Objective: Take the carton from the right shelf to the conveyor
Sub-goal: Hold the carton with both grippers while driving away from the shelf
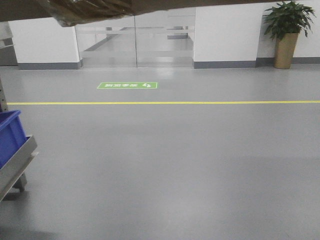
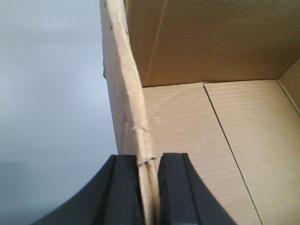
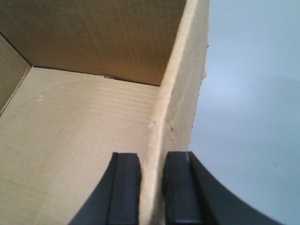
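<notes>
The brown cardboard carton [image 2: 220, 136] is open-topped and held up between both grippers. My left gripper [image 2: 149, 187] is shut on its left wall, whose edge [image 2: 136, 117] runs up between the black fingers. My right gripper [image 3: 151, 187] is shut on its right wall [image 3: 180, 93], with the carton's empty inside [image 3: 79, 140] to the left. In the front view only the carton's ragged lower edge with torn tape [image 1: 85, 12] shows along the top. The right shelf and the conveyor are out of view.
Smooth grey floor [image 1: 175, 165] with a yellow line [image 1: 165, 103] and a green floor sign [image 1: 127, 85] lies ahead. A blue bin [image 1: 10, 135] on a grey rack [image 1: 17, 162] stands at the left. Glass doors [image 1: 135, 40] and a potted plant [image 1: 286, 35] are at the back.
</notes>
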You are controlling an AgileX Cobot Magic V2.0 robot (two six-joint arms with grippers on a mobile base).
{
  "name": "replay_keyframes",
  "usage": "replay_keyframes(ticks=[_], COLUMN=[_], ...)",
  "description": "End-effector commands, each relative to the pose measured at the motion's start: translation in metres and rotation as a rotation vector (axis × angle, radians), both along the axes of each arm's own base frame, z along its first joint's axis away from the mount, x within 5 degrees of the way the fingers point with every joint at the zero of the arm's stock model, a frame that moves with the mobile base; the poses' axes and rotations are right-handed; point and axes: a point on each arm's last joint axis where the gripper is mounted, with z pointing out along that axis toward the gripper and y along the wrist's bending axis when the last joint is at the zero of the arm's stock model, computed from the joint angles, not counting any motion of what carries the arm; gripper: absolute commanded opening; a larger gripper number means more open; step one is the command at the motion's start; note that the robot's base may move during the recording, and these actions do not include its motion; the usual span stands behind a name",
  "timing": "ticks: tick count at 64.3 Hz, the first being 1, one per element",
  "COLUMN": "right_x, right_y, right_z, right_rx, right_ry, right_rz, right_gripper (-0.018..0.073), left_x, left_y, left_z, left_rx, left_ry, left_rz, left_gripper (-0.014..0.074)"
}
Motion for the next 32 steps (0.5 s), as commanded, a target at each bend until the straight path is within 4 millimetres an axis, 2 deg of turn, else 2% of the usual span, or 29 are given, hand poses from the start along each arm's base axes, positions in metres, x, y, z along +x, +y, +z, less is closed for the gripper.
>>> replay_keyframes(ticks=[1, 32], right_x=[-0.0029, -0.0029], right_y=[-0.0020, -0.0020], right_z=[0.0075, 0.0075], right_rx=[0.030, 0.030], right_ry=[-0.055, -0.055], right_rz=[0.007, 0.007], right_gripper=[-0.0068, -0.0068], left_x=[-0.0023, -0.0022], left_y=[-0.0011, -0.0009], left_z=[0.0058, 0.0058], left_rx=[-0.006, -0.004], left_ry=[-0.049, -0.050], left_rz=[-0.015, -0.013], left_gripper=[-0.0013, -0.0013])
